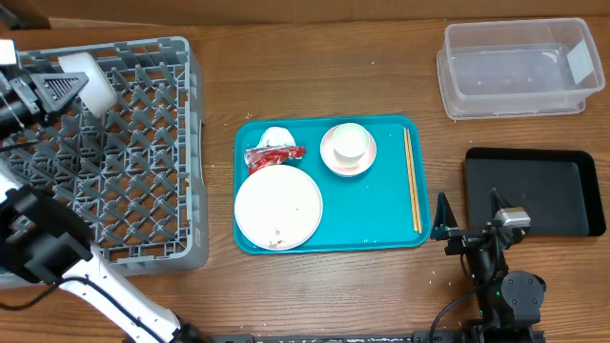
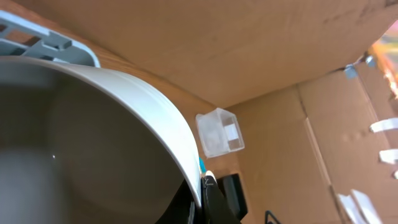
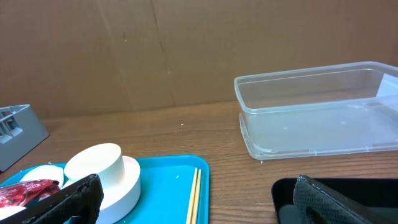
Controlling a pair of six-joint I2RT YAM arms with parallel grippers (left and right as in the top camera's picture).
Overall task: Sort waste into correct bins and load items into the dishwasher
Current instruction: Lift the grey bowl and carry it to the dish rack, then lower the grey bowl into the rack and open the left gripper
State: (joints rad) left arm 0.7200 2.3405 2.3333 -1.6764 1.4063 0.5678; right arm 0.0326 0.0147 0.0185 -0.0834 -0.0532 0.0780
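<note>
My left gripper point(image 1: 59, 90) is shut on the rim of the pale grey-blue bowl point(image 1: 91, 76), holding it tilted above the back left of the grey dish rack point(image 1: 143, 171). The bowl point(image 2: 93, 137) fills the lower left of the left wrist view, with a finger point(image 2: 208, 196) on its rim. The teal tray point(image 1: 381, 214) holds the white plate point(image 1: 278, 208), the red wrapper point(image 1: 274, 155), the white tissue point(image 1: 275, 137), the white cup point(image 1: 349, 141) standing in the pinkish bowl point(image 1: 334, 162), and the chopsticks point(image 1: 413, 181). My right gripper point(image 1: 467, 229) is open and empty, between the teal tray and the black tray point(image 1: 543, 191).
The clear tub point(image 1: 519, 67) stands at the back right. The right wrist view shows the cup point(image 3: 93, 163), the pinkish bowl point(image 3: 127, 180), the chopsticks point(image 3: 194, 194), the clear tub point(image 3: 317, 106) and a rack corner point(image 3: 15, 127). A cardboard wall runs behind the table.
</note>
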